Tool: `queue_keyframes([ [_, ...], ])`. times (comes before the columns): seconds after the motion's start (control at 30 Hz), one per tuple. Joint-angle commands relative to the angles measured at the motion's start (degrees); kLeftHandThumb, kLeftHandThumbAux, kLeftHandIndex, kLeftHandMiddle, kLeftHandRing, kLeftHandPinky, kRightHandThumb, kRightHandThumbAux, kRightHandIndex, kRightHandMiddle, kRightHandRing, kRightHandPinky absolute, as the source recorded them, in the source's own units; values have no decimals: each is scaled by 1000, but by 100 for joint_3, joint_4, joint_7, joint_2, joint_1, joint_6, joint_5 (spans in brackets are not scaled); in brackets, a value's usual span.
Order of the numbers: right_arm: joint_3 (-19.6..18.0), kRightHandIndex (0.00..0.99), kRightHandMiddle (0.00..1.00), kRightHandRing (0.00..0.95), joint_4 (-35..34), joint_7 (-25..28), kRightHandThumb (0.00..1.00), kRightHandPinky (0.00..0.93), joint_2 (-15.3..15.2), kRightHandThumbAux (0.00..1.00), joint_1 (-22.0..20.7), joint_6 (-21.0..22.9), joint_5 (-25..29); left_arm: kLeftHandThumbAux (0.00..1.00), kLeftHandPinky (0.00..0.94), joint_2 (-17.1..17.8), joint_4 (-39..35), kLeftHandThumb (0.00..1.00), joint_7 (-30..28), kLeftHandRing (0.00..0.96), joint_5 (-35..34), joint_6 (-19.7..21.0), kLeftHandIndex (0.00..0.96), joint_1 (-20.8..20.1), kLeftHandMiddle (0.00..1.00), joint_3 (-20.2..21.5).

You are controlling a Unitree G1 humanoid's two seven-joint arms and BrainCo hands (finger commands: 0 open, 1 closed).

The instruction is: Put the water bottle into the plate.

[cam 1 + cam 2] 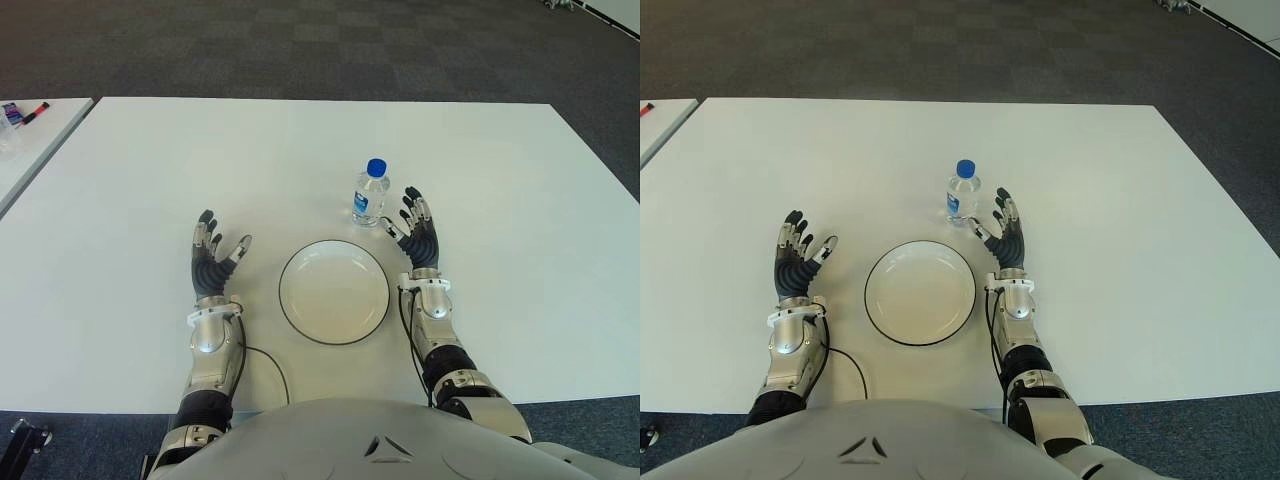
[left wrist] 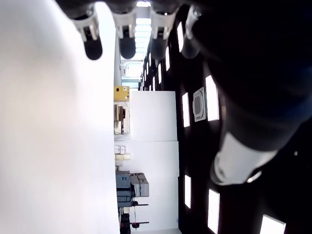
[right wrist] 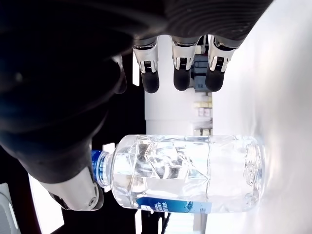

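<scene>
A small clear water bottle (image 1: 370, 193) with a blue cap stands upright on the white table (image 1: 150, 170), just behind the round white plate (image 1: 333, 291) with a dark rim. My right hand (image 1: 417, 232) is open, fingers spread, close beside the bottle on its right and not touching it. In the right wrist view the bottle (image 3: 185, 173) fills the space in front of the palm, with the fingers (image 3: 181, 68) extended past it. The plate holds nothing. My left hand (image 1: 212, 258) is open on the table's left side, left of the plate.
A second white table (image 1: 30, 135) at the far left carries a red-and-black marker (image 1: 33, 111) and a small item. Dark carpet lies beyond the table's far edge.
</scene>
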Motion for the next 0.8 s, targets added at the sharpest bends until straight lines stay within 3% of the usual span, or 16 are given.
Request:
queue_keyframes([
  [0.03, 52, 0, 6, 8, 343, -203, 410, 66, -36, 732, 181, 118, -230, 742, 5, -56, 267, 169, 20, 0, 38, 139, 35, 171, 0, -7],
  [0.27, 159, 0, 1, 6, 340, -523, 432, 52, -154, 678, -23, 380, -527, 745, 10, -77, 228, 174, 59, 0, 86, 147, 37, 183, 1, -17],
  [0.8, 354, 0, 0, 0, 308, -709, 384, 42, -337, 590, -189, 782, -804, 747, 17, -113, 119, 167, 19, 0, 96, 176, 42, 254, 9, -6],
])
